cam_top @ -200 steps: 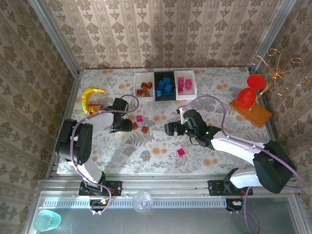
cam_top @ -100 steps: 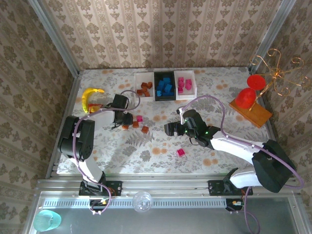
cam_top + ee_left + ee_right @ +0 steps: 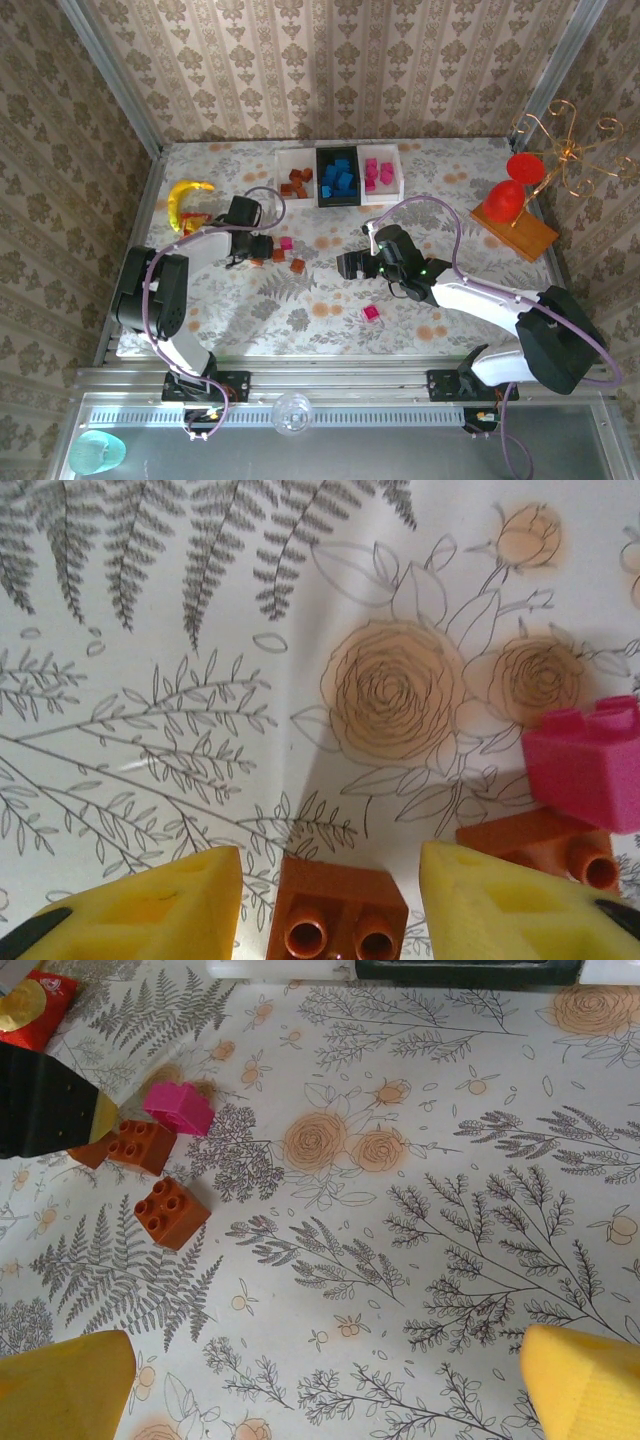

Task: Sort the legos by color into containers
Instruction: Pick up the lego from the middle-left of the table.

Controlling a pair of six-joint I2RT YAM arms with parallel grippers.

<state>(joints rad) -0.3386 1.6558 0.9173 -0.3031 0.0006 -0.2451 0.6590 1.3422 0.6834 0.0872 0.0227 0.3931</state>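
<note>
Left gripper (image 3: 330,868) spread around a brown brick (image 3: 336,912), with neighbours crowding one finger.
Its jaws stand open, the brick between the yellow fingertips (image 3: 160,905) and nothing pinched yet. A second brown brick (image 3: 545,845) lies just right of it, close against one finger, and a pink brick (image 3: 590,765) sits right beside that one, so closing could shove them or trap two at once. Only the tips seem to reach the brick; a shallow pinch may let it twist out before the far trays (image 3: 280,165), where brown goes in the left one. Right gripper (image 3: 328,1348), wide open and empty, hangs to the right of the pile.
</note>
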